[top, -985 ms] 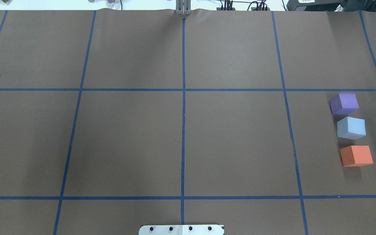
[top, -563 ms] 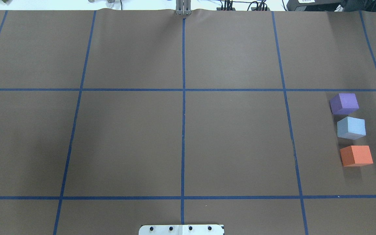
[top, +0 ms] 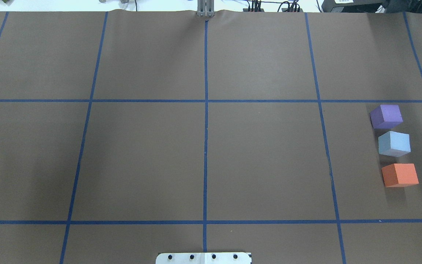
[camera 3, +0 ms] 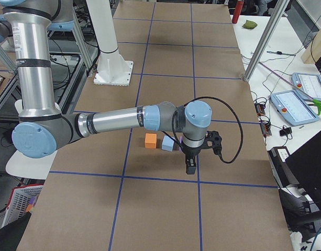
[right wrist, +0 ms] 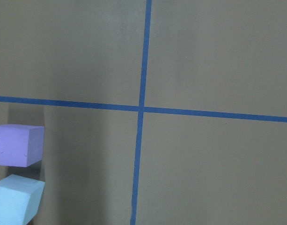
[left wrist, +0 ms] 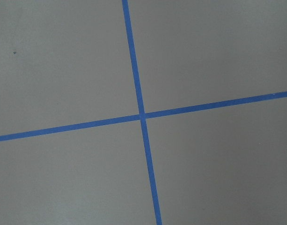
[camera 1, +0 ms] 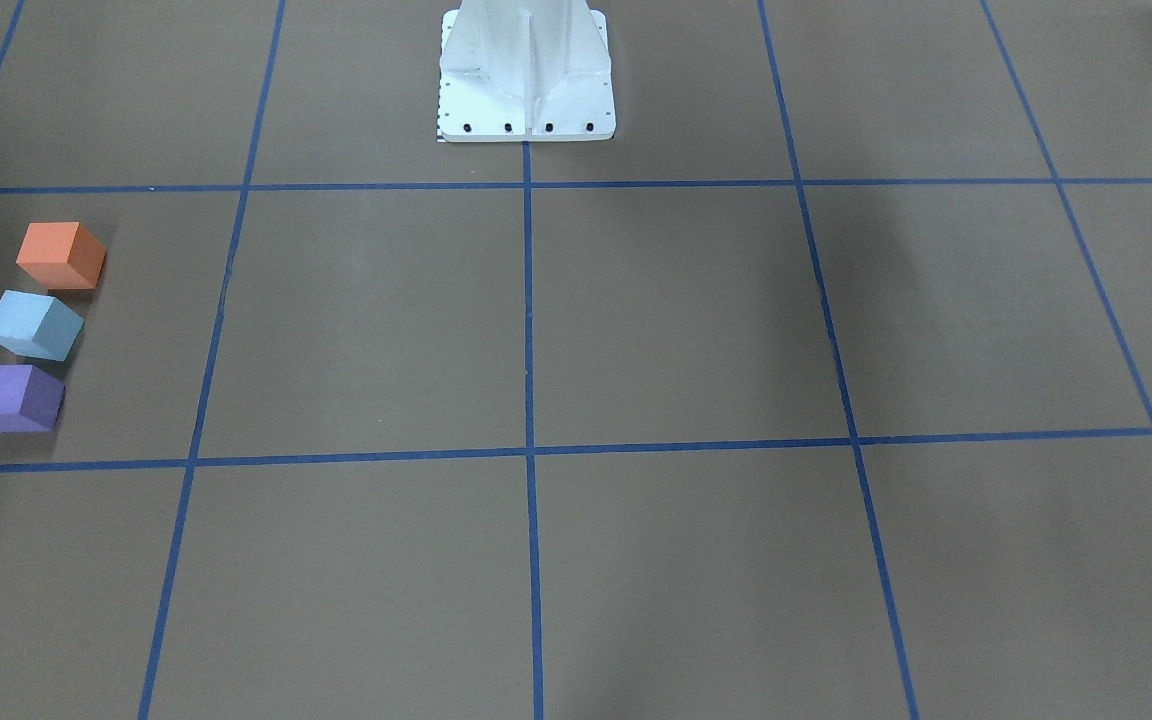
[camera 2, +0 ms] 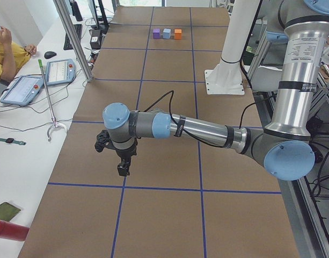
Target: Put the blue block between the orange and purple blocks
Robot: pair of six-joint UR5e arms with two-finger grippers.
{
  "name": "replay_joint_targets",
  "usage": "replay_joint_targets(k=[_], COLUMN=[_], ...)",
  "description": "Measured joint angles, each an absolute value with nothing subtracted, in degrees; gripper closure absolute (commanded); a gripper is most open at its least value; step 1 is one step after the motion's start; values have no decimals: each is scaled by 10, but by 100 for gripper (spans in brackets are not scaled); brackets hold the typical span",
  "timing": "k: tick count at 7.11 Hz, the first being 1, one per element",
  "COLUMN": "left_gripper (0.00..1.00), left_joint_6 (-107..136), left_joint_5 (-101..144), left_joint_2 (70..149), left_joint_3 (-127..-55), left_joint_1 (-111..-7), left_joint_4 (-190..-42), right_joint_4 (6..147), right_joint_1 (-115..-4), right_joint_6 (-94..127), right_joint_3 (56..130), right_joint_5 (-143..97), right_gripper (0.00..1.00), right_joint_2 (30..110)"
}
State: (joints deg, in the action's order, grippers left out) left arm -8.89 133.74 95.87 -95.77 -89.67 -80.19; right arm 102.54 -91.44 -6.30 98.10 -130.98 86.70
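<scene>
Blue block (top: 394, 143) sits on the worktop (top: 262, 154) between the orange block (top: 400, 175) and the purple block (top: 386, 116), a small gap on each side, yawed slightly. Right gripper (camera 3: 191, 168) hangs near the blue block, just past the purple one, touching nothing. Left gripper (camera 2: 122, 170) is well apart from the blue block. Can't tell if either gripper is apart or together.

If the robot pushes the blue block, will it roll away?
Probably not: the blue block is a cube resting on a flat face, so it should slide. Its matte, foam-like look suggests it's light and grippy, not slippery. It sits close to the purple block and orange block, so a push might bump one.
</scene>
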Motion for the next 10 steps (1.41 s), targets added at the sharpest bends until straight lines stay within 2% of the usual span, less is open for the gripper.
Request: replay_joint_targets(k=[3,6,10], left_gripper=[0,0,0], left_joint_6=[-93,-79,-53], left_joint_5=[1351,1366,1364], left_joint_2=[950,901,892], left_joint_3=[-949,-995,-1001], left_joint_1=[-900,-903,-902], left_joint_4=[-804,-809,-810], right_joint_4=[1022,1018,1014], right_joint_1=[-870,-855,-847], right_joint_6=[-59,-59,-50], right_joint_3=[972,972,971], right_joint_5=[-1326,-1356,-1355], right_gripper=[0,0,0], right_joint_2=[863,861,859])
